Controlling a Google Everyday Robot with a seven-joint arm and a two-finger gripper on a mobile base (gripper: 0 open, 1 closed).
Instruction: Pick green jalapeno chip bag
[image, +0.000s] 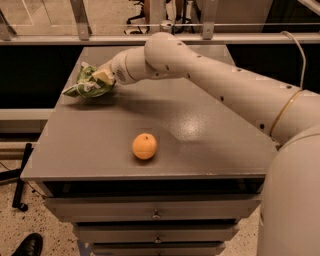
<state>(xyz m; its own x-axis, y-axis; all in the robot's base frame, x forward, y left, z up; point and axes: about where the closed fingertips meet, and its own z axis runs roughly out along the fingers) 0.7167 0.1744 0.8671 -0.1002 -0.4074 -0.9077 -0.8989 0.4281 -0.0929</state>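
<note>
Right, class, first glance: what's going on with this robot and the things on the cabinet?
The white robot arm reaches across the grey metal cabinet top. Its gripper, at the far left corner, grips the crinkly light-green chip bag, which looks scrunched and partly raised off the surface. The round orange fruit sits untouched near the front edge.

Green jalapeno chip bag: light green, white patches, crinkly mottled look. Gripper at the table's far left edge, clamped on the bag: pale cream-yellow fingers. Arm: off-white, glossy, small dark dots scattered along it, thin gold band near the base. Orange fruit: plain bright orange, tiny dark stem spot. Table top: matte grey with a soft sheen. Drawers below: same grey, small metallic knobs. Floor: beige, speckled. Shoe bottom left: black.
</note>
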